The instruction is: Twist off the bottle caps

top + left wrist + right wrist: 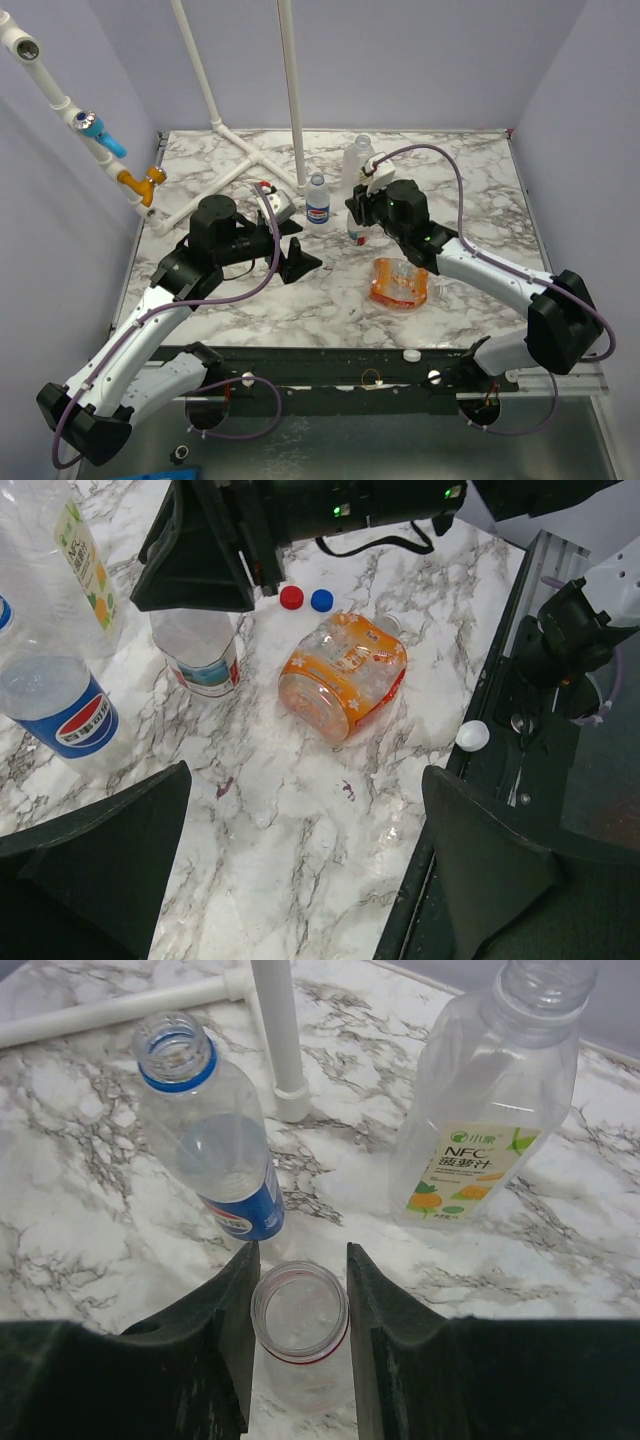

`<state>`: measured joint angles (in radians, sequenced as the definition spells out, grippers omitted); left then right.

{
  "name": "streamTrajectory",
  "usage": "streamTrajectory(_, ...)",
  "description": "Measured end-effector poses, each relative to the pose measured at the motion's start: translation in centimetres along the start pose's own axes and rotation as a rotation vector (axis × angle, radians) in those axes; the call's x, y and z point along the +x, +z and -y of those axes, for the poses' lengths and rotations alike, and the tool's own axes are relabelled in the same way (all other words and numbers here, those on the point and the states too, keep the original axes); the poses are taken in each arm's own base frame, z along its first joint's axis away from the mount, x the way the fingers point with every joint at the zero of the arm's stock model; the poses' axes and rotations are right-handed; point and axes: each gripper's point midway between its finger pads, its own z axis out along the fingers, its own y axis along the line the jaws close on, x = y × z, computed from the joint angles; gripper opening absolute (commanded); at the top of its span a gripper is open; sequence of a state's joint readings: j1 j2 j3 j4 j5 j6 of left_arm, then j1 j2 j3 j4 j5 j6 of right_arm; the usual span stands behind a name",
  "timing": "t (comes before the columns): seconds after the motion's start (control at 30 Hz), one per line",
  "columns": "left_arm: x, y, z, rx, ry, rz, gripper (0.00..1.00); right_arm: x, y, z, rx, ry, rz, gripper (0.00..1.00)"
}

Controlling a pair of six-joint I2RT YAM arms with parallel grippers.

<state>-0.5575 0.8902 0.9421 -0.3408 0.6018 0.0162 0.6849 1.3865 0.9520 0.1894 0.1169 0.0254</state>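
Observation:
My right gripper (357,226) (298,1260) is shut round the neck of a small upright red-label bottle (300,1320) whose mouth is open; both fingers touch its rim. An uncapped Pepsi bottle (318,201) (215,1130) and a tall uncapped yellow-green-label bottle (357,160) (490,1100) stand just beyond it. An orange-label bottle (400,283) (343,675) lies on its side. A red cap (291,597) and a blue cap (321,600) lie loose beside the right gripper. A white cap (411,354) (472,735) sits at the table's front edge. My left gripper (295,258) (305,810) is open and empty, left of the orange bottle.
A white pipe frame (250,152) with an upright pole (292,90) stands at the back left. A grey camera mount is fixed to the arm behind the left gripper. A black rail (350,365) runs along the table's front edge.

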Motion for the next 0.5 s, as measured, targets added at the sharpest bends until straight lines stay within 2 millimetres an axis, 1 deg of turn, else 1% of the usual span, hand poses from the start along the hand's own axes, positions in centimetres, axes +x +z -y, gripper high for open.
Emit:
streamTrajectory(0.1, 0.0, 0.0, 0.1, 0.008, 0.0, 0.0, 0.99, 1.3, 1.4, 0.9, 0.038, 0.002, -0.009, 0.04)
streamTrajectory(0.2, 0.0, 0.0, 0.3, 0.018, 0.0, 0.0, 0.99, 1.9, 2.4, 1.6, 0.065, 0.014, -0.003, 0.05)
streamTrajectory(0.4, 0.0, 0.0, 0.6, 0.034, 0.002, 0.0, 0.99, 3.0, 3.4, 2.4, 0.101, 0.056, 0.012, 0.12)
streamTrajectory(0.5, -0.1, 0.0, 0.7, 0.04, 0.009, 0.001, 0.99, 3.9, 3.7, 2.4, 0.106, 0.07, 0.006, 0.2)
